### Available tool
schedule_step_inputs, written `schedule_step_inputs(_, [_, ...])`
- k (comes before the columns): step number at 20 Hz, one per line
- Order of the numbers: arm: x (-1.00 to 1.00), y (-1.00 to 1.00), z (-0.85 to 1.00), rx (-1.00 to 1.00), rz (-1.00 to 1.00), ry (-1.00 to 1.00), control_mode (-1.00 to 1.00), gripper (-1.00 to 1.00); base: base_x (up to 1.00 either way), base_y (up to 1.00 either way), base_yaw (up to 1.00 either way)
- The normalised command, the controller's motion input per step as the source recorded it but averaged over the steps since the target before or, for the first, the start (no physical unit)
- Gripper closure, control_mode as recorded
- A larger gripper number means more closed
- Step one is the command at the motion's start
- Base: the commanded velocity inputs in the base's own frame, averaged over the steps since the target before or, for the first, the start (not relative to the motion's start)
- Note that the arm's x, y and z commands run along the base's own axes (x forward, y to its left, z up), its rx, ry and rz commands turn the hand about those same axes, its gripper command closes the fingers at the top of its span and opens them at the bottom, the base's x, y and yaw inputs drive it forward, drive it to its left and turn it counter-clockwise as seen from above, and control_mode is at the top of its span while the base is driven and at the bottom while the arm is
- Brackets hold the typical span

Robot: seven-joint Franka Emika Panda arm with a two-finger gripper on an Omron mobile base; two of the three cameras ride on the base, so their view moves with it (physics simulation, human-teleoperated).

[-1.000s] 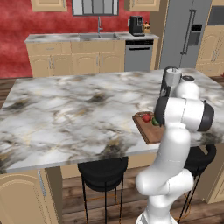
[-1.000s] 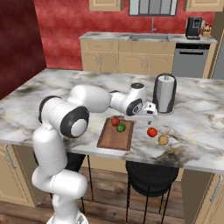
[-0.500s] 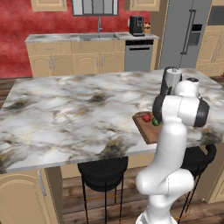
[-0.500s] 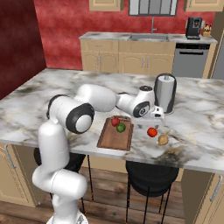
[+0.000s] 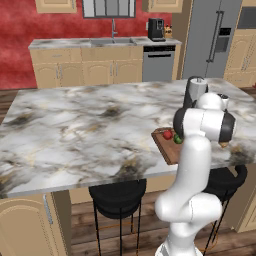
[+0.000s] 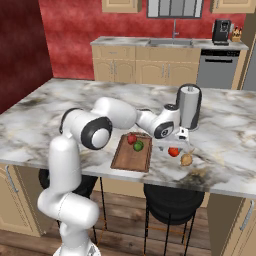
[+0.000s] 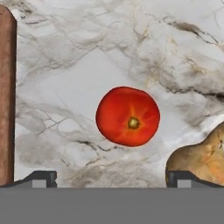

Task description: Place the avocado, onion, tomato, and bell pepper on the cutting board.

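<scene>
The tomato (image 7: 127, 116) is seen lying on the marbled bench (image 6: 75, 105), off the cutting board (image 6: 131, 156) and just beside its right edge in the right base view, where it is marked at (image 6: 173, 151). In the hand view it is centred between the two dark fingertips (image 7: 41, 177), which stand spread wide apart at the bottom corners; nothing is touched or held by them. The tool (image 6: 176, 145) is held just above the tomato, jaws fully apart and empty.

The onion (image 6: 186, 159) rests on the bench just beside the tomato, on the side away from the board; in the hand view its tan surface (image 7: 199, 155) is seen close to the right fingertip, though contact cannot be judged.

On the cutting board, near its far end, a red piece (image 6: 132, 139) and the avocado (image 6: 138, 146) lie touching or nearly so. From the left base view the same pair is partly seen beside the arm (image 5: 168, 134).

A grey paper towel roll in a dark holder stands upright on the bench behind the tool.
</scene>
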Motion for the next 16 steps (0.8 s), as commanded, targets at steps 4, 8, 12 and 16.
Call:
schedule_step_inputs(4, [0.19, -0.01, -0.18, 0.05, 0.0, 0.0, -1.0, -1.0, 0.0, 0.0, 0.0])
schedule_step_inputs(8, [0.16, -0.15, -0.1, 0.03, 0.0, 0.0, -1.0, -1.0, 0.0, 0.0, 0.0])
schedule_step_inputs(12, [0.18, -0.24, -0.05, 0.02, 0.0, 0.0, -1.0, -1.0, 0.0, 0.0, 0.0])
schedule_step_inputs(16, [0.18, -0.19, -0.04, 0.02, 0.0, 0.0, -1.0, -1.0, 0.0, 0.0, 0.0])
